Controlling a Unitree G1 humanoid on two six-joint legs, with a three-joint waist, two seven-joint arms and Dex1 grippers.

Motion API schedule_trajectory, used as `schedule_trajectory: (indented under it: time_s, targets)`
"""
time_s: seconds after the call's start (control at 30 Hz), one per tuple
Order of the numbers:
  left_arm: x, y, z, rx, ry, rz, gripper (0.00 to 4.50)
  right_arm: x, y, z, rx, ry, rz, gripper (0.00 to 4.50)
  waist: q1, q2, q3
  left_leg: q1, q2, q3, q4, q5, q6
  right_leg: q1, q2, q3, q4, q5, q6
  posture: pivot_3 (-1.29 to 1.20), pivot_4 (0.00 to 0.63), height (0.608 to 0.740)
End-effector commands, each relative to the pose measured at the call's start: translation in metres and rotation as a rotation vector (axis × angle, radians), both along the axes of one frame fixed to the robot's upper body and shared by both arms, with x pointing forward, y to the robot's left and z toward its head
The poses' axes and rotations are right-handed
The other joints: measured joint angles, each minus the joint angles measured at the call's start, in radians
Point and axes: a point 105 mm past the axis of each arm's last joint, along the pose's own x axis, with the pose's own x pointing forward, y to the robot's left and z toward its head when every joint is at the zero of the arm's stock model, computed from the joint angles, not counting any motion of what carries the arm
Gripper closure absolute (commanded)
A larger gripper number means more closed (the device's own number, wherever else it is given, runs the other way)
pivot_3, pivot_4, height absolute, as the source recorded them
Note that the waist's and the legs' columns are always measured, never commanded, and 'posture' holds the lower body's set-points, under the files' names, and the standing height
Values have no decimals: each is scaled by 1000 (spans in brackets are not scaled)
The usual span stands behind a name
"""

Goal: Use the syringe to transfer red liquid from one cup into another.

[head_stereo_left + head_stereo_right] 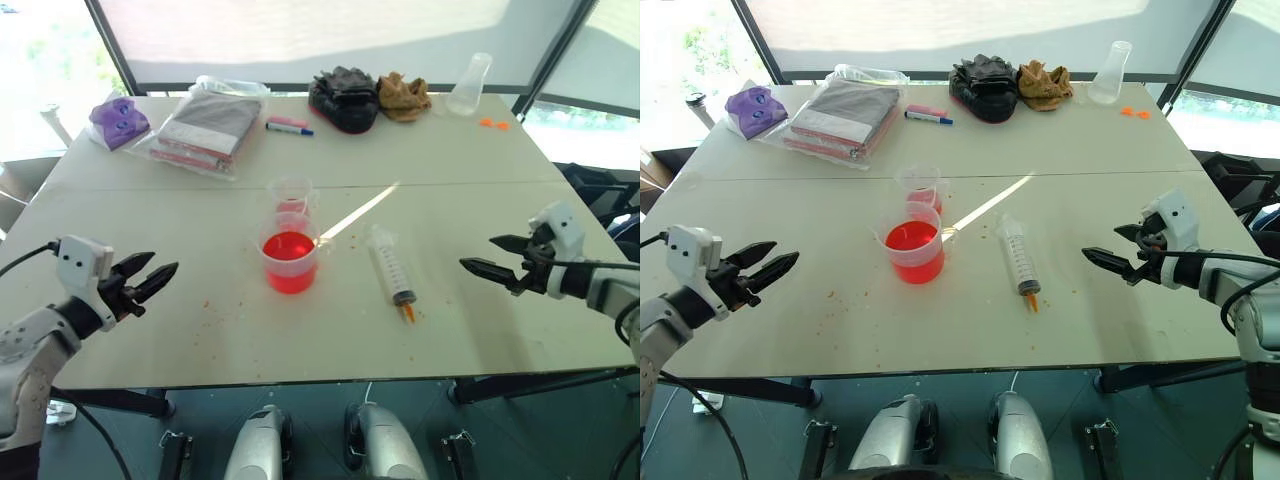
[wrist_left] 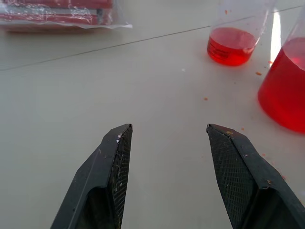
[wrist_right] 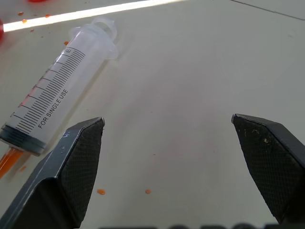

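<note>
Table [image 1: 120,330]: I am keeping the working things at its middle, within reach of both arms, and the clutter along the far edge, out of the way: a bagged bundle [image 1: 205,128] and a purple toy [image 1: 118,121] far left, a marker [image 1: 288,125], dark gloves [image 1: 343,97] and a brown cloth [image 1: 403,95] at far centre, a flask [image 1: 469,84] far right.

Left gripper [image 1: 150,278]: I am hovering it over the near left of the table, apart from everything, jaws standing wide and empty, pointing toward the cups; I judge it is waiting to steady a cup if needed.

Right gripper [image 1: 492,256]: I am holding it over the near right, jaws spread wide and gripping nothing, aimed at the syringe, which I judge it is meant to pick up first.

Big cup [image 1: 291,260]: it is standing upright at centre, about half full of red liquid, serving as the source.

Small cup [image 1: 291,195]: it is standing just beyond the big cup, very close to it, so the transfer is short; a little red is already sitting in its bottom.

Syringe [image 1: 390,268]: it is lying flat to the right of the big cup, between cup and right gripper, orange tip toward the near edge, plunger pushed in.
</note>
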Motion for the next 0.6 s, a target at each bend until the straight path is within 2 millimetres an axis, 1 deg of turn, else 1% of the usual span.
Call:
schedule_trajectory:
  time_s: [0.03,0.07,0.13,0.27,0.33,0.4,0.47,0.53,0.6]
  targets:
    - [2,-3,16,31,-38,-68,1915,8,-2,20,-15,4,-41,20,-2,0,0,0,0,0,0,0,0,0,0,0,0,0,0,0,150,740]
    - [-1,-6,23,20,-27,-124,1915,12,2,25,-22,35,-51,20,-7,0,0,0,0,0,0,0,0,-1,0,0,0,0,0,0,150,740]
    - [-9,-10,36,4,6,-235,1915,15,17,38,-11,115,-37,20,-11,0,1,-2,0,1,0,0,0,-5,0,1,2,0,0,0,150,740]
    - [-17,-18,56,33,43,-378,1915,17,60,55,62,293,33,20,-11,3,2,-2,1,2,-1,0,0,-8,1,2,4,0,-1,0,150,740]
    - [-16,-23,66,27,33,-423,1915,20,81,61,80,346,78,20,-9,3,2,-2,1,2,-2,0,0,-8,0,2,4,0,-1,0,150,740]
    - [-16,-28,70,37,29,-463,1915,23,102,65,80,378,132,20,-8,3,2,-3,1,2,-2,0,0,-8,0,2,3,0,-1,0,150,740]
    - [-16,-32,72,49,23,-492,1915,27,115,63,76,415,164,20,-5,3,2,-5,0,2,-1,0,0,-8,0,2,2,0,-1,0,150,740]
    - [-15,-36,79,37,-2,-505,1915,31,122,56,66,453,168,20,-4,3,2,-7,-1,2,-1,0,0,-9,-1,1,2,0,0,0,150,740]
    - [-14,-40,86,28,-37,-509,1915,34,128,45,45,494,158,20,-4,2,2,-9,-1,2,0,0,1,-9,0,0,1,0,0,0,150,740]
